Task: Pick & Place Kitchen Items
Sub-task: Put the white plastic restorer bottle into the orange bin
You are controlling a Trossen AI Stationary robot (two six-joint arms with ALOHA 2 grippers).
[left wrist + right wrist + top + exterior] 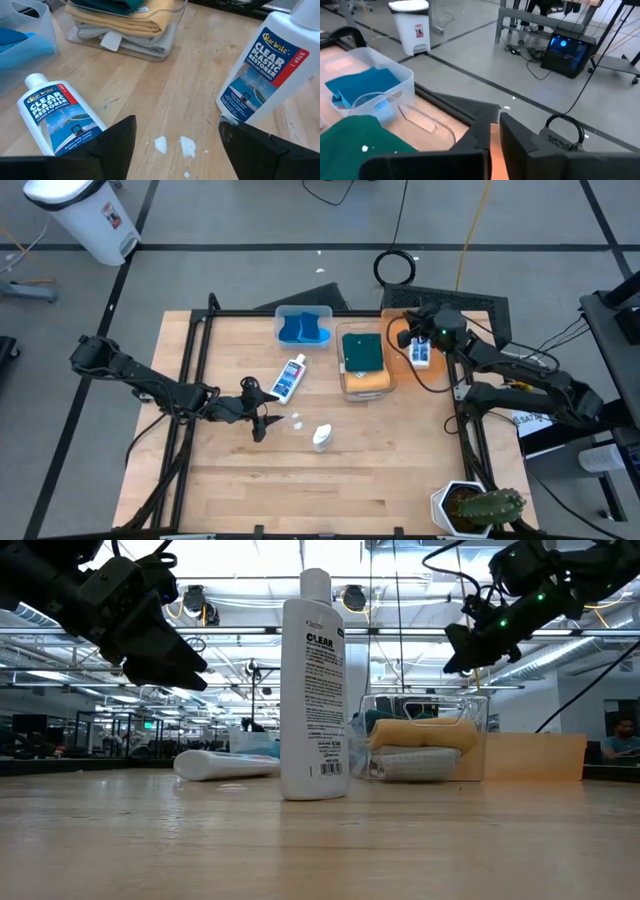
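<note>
One white bottle point(288, 378) lies on its side on the table; it also shows in the left wrist view point(55, 117). Another bottle point(321, 437) stands upright on its base, also in the left wrist view point(265, 70). My left gripper point(258, 418) is open and empty, well above the table between the two bottles, touching neither point(177, 137). A third bottle point(421, 355) lies in the orange tray point(398, 330). My right gripper point(417, 328) hovers shut and empty over that tray point(495, 137). A dark green cloth point(362, 351) tops yellow point(125, 25) and grey cloths point(150, 44) in a clear bin. Blue cloths point(302, 328) lie in another bin.
Small white spots point(172, 145) lie on the wood in front of my left gripper. A potted cactus point(480, 508) stands at the table's near right corner. A black frame rail point(190, 380) runs along the table's left side, another point(468, 430) along its right.
</note>
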